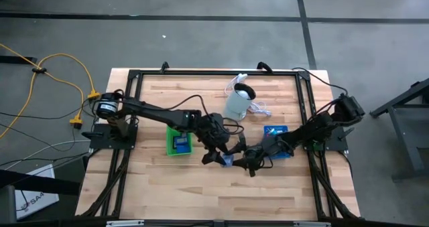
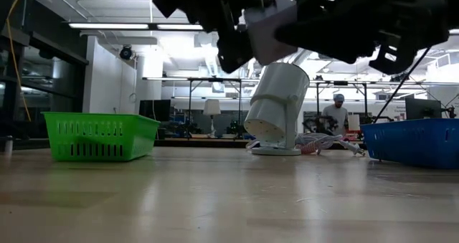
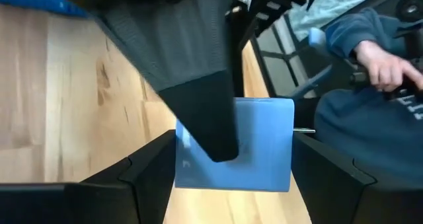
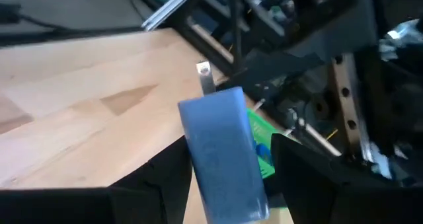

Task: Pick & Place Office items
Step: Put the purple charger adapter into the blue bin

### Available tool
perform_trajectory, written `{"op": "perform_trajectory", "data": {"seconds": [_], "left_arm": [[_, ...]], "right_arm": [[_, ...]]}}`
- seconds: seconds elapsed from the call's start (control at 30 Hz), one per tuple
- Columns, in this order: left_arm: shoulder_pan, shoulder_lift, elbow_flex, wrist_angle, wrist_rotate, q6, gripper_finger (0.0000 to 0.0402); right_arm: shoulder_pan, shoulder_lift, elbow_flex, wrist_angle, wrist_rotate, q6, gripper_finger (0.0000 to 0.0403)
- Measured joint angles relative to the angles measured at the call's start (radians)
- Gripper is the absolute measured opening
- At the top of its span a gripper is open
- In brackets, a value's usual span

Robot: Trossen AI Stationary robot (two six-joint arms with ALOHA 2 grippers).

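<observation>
A light blue block [image 3: 254, 145], one of the office items, is sitting in the air above the middle of the wooden table [image 1: 201, 187], with the fingers of both grippers around it. In the left wrist view, the left gripper [image 3: 231, 161] is standing partly open with its two dark fingers [image 3: 149, 174] flanking the block's sides, while a finger of the other arm is lying across the block's face. In the right wrist view, the right gripper [image 4: 228, 184] is also partly open, its fingers standing open on either side of the same block [image 4: 221, 151], which is tilting slightly.

From above, the block [image 1: 228, 162] is showing only as a small blue patch where the two grippers are meeting, the left gripper [image 1: 216, 153] reaching in from ten o'clock and the right gripper [image 1: 249, 161] from three o'clock. Which gripper is bearing the weight is hard to tell.

The overhead view is also showing a green tray [image 1: 178, 143] at nine o'clock from the block, holding blue items, a blue tray [image 1: 276, 132] at two o'clock, and a pale cylindrical appliance [image 1: 237, 103] at twelve o'clock. The table-level view is showing the appliance [image 2: 278, 103] leaning, between the green tray [image 2: 100, 135] and blue tray [image 2: 412, 141], with a person [image 2: 336, 114] far behind. The left wrist view alone is showing a nearer person's hand [image 3: 380, 65] and blue sleeve.
</observation>
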State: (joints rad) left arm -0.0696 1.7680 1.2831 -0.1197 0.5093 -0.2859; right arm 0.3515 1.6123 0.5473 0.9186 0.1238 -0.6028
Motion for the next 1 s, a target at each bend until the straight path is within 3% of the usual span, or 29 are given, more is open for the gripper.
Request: {"op": "perform_trajectory", "data": {"seconds": [0.23,0.63,1.0], "left_arm": [[0.000,0.009,0.000,-0.018,0.011,-0.006,0.0258],[0.000,0.009,0.000,-0.041,0.009,-0.007,0.0258],[0.000,0.009,-0.001,-0.041,0.014,-0.025,0.0258]], "right_arm": [[0.007,0.000,0.065,-0.149,0.026,0.000,0.0191],[0.042,-0.001,0.070,-0.148,0.074,0.008,0.0190],[0.051,-0.002,0.070,-0.152,0.077,-0.007,0.0127]]}}
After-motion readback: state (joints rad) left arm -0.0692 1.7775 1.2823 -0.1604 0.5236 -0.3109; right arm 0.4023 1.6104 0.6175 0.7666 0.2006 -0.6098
